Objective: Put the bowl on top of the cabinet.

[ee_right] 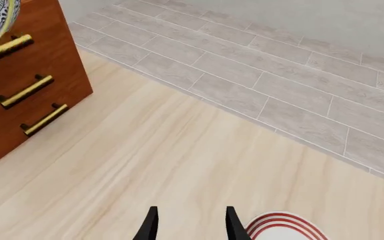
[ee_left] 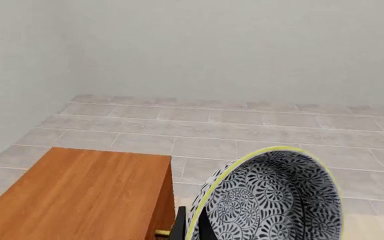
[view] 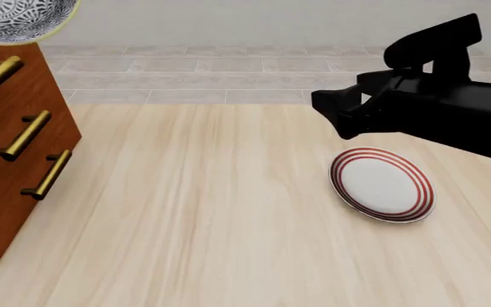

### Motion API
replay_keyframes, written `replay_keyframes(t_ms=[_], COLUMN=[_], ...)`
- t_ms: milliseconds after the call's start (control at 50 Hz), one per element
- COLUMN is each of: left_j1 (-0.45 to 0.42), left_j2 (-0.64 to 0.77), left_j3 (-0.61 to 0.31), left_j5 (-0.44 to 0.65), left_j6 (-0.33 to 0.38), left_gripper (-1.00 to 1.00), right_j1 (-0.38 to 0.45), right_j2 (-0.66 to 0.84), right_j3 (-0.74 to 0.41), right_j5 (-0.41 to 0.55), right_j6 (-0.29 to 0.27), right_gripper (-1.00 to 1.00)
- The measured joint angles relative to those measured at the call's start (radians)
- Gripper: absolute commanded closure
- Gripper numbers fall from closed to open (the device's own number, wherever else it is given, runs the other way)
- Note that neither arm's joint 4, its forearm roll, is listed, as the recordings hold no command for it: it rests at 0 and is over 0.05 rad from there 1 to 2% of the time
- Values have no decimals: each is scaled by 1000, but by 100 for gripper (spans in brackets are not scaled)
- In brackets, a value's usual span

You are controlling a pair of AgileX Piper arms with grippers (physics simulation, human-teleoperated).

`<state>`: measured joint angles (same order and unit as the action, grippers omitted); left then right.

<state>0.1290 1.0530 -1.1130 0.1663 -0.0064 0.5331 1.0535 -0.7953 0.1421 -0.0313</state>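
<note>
Left end effector [ee_left: 190, 227] shows only as dark finger tips low in its own wrist view, set either side of the rim of the bowl [ee_left: 272, 200], so it is gripping that bowl by the edge. Black-and-white floral patterning covers the bowl's inside, a pale yellow line runs round its rim, and it sits tilted with its mouth turned toward the wrist camera. Just beside it lies the flat reddish-brown top of the cabinet [ee_left: 85, 195], with a bit of brass handle showing at the cabinet's front edge near the fingers.

From the front camera, the bowl [view: 15, 19] is up at about 10 o'clock, at the top corner of the picture, over the cabinet's [view: 7, 185] upper front edge; whether it touches the wood I cannot tell. Three long brass bar handles [view: 25, 134] run down the cabinet's drawer fronts.

On the other side, the right end effector [ee_right: 190, 225] hangs above the pale wooden worktop [view: 194, 211] with its two dark fingers parted and nothing between them. The right arm [view: 424, 102] comes in as a black mass at about 2 o'clock. Below it, at roughly 4 o'clock, a white plate with red rings [view: 382, 185] lies flat on the worktop, well apart from the cabinet. Grey floor tiles [ee_right: 279, 75] stretch beyond the far edge.
</note>
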Motion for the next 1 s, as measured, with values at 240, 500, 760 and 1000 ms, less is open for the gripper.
replay_keyframes(t_ms=[240, 500, 760, 1000], left_j1=[119, 226, 296, 338], left_j2=[33, 92, 145, 204], left_j3=[-99, -173, -188, -176], left_j5=[93, 149, 158, 147], left_j6=[-52, -188, -321, -428], left_gripper=[100, 100, 100, 100], right_j1=[5, 10, 12, 13], right_j2=[-8, -13, -11, -6], right_j3=[0, 0, 1, 3], right_j5=[6, 10, 9, 6], right_j6=[3, 4, 4, 3], right_gripper=[-100, -100, -100, -100])
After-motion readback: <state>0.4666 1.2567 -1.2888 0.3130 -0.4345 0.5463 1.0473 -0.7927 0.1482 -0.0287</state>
